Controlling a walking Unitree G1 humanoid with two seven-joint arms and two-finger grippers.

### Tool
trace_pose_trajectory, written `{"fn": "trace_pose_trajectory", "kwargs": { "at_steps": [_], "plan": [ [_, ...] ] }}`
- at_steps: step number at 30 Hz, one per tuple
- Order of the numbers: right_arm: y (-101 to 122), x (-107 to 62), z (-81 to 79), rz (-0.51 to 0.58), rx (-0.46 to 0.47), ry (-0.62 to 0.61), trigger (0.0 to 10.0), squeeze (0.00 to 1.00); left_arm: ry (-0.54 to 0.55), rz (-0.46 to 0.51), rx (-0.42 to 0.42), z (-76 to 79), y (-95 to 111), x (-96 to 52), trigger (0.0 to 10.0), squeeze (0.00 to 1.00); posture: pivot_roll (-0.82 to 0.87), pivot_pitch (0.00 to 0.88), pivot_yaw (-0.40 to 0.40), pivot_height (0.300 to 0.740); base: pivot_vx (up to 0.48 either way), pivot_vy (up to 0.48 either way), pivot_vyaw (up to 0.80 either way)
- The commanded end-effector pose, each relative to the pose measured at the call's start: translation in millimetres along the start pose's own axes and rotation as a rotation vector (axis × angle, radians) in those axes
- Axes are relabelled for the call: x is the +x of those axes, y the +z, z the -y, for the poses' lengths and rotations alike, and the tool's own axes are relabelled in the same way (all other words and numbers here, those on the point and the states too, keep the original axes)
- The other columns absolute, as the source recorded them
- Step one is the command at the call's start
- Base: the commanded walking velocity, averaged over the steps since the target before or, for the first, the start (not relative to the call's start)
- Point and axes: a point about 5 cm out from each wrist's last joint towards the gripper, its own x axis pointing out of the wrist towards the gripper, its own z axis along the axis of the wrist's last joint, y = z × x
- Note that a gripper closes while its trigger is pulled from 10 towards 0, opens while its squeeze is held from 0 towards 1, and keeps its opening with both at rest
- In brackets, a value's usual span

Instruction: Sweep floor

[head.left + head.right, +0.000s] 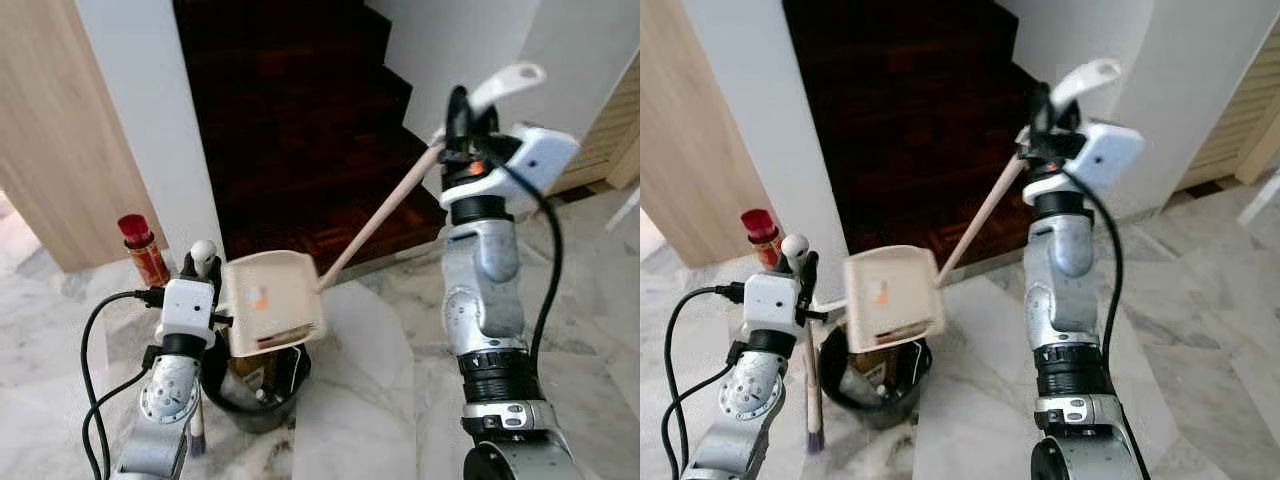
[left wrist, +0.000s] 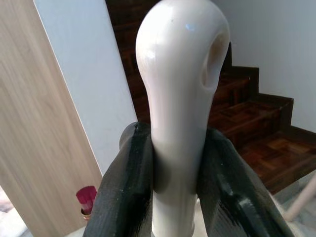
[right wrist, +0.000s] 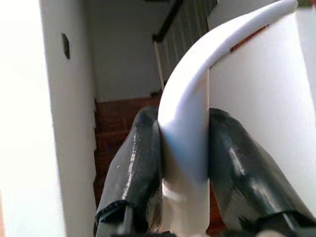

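Observation:
My left gripper [image 1: 203, 264] is shut on the broom's white knobbed handle [image 2: 177, 89], held upright at the lower left; the broom's purple bristles [image 1: 815, 438] rest on the floor beside the bin. Raised at the right, my right gripper [image 1: 468, 118] is shut on the white curved top [image 3: 185, 123] of the dustpan's long wooden handle [image 1: 380, 215]. The cream dustpan [image 1: 272, 302] hangs tilted directly over the black bin [image 1: 256, 398], which holds some rubbish.
A red-capped bottle [image 1: 140, 246] stands by the white wall pillar [image 1: 150, 120]. Dark wooden stairs [image 1: 300, 120] rise straight ahead. A light wood panel [image 1: 50, 150] is at the left. Marble floor [image 1: 380, 370] spreads around the bin. A black cable [image 1: 95, 340] loops off my left arm.

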Motion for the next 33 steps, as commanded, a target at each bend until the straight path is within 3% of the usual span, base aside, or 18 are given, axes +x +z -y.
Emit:
{"fn": "trace_pose_trajectory", "kwargs": {
  "at_steps": [1, 10, 13, 21, 33],
  "plan": [
    [26.1, 5.7, -2.6, 0.138, -0.016, 0.012, 10.0, 0.00, -0.010, 0.061, 0.020, 0.5, 9.7, 2.8, 10.0, 0.00, 0.07, 0.018, -0.033, 0.740, 0.000, 0.000, 0.00],
    [39.3, 0.1, -15.9, 0.225, -0.099, 0.038, 10.0, 0.00, -0.024, 0.060, 0.029, 1.5, 8.8, 1.6, 10.0, 0.00, 0.07, 0.022, -0.031, 0.740, 0.000, 0.000, 0.00],
    [46.0, -3.4, -27.8, 0.267, -0.138, 0.092, 10.0, 0.00, -0.026, 0.060, 0.032, 1.2, 8.7, 1.7, 10.0, 0.00, 0.07, 0.023, -0.030, 0.740, 0.000, 0.000, 0.00],
    [45.3, -19.8, -59.1, 0.256, -0.058, 0.199, 10.0, 0.00, -0.033, 0.064, 0.037, 1.7, 8.9, 1.8, 10.0, 0.00, 0.07, 0.024, -0.030, 0.740, 0.000, 0.000, 0.00],
    [43.9, -52.2, -85.5, 0.210, -0.018, 0.309, 10.0, 0.00, -0.038, 0.063, 0.035, 3.4, 8.2, 1.2, 10.0, 0.00, 0.06, 0.026, -0.032, 0.740, 0.000, 0.000, 0.00]
  ]
}}
